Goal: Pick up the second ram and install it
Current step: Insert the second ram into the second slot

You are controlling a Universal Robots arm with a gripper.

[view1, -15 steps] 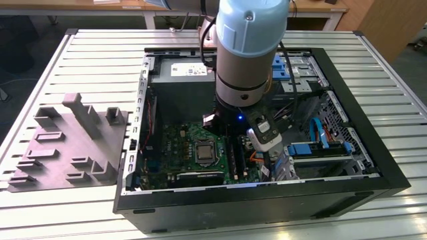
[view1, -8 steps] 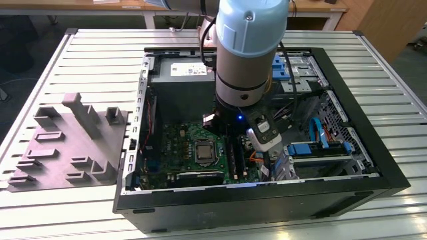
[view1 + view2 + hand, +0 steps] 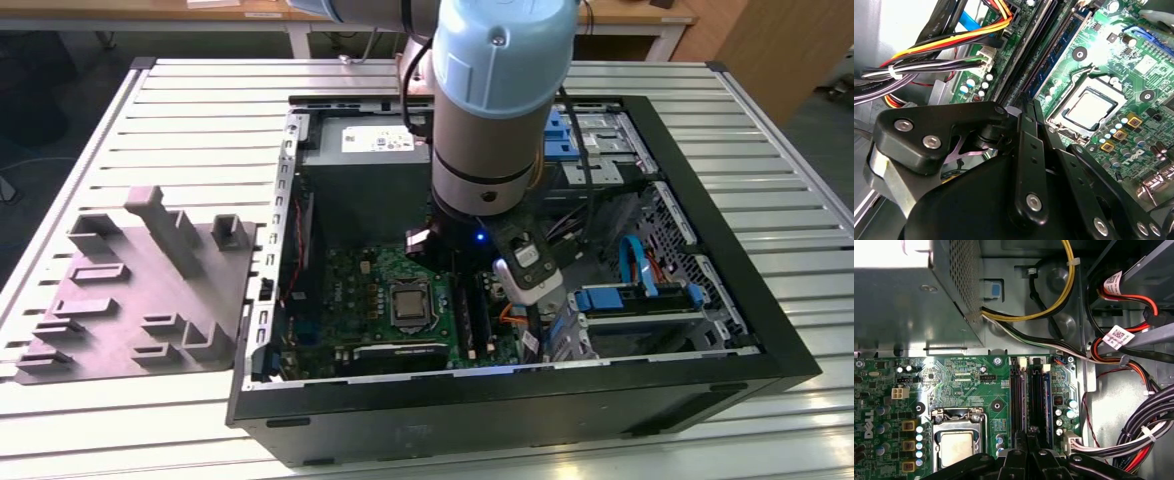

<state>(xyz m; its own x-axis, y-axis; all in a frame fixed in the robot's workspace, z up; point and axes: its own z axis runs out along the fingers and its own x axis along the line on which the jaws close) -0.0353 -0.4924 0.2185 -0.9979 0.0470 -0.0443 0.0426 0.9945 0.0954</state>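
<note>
The second ram, a long, thin, dark blackish-green circuit-board stick (image 3: 1033, 395), seems to stand on its edge over the long black plastic slots (image 3: 1016, 395). They sit on the flat green motherboard (image 3: 969, 380). The stick is so dark and thin here that I can only just pick it out.

My black metal claw (image 3: 1029, 432) is narrow, with its fingers nearly together. I think it pinches the stick's top edge right above the slots.

I think the stick is very light and stiff, but easy to break. It should be held by its long flat sides, not by the small parts on it, and kept straight.

The big black open computer case (image 3: 507, 420) holds the motherboard and the square silver chip socket (image 3: 956, 445). It also holds a grey metal power box (image 3: 899, 300) and bundles of black, red and yellow wires (image 3: 1134, 435).

The grey moulded plastic tray (image 3: 134, 300) lies beside the case, on the exterior view's left. Both rest on the ribbed silver metal counter (image 3: 747, 120).
</note>
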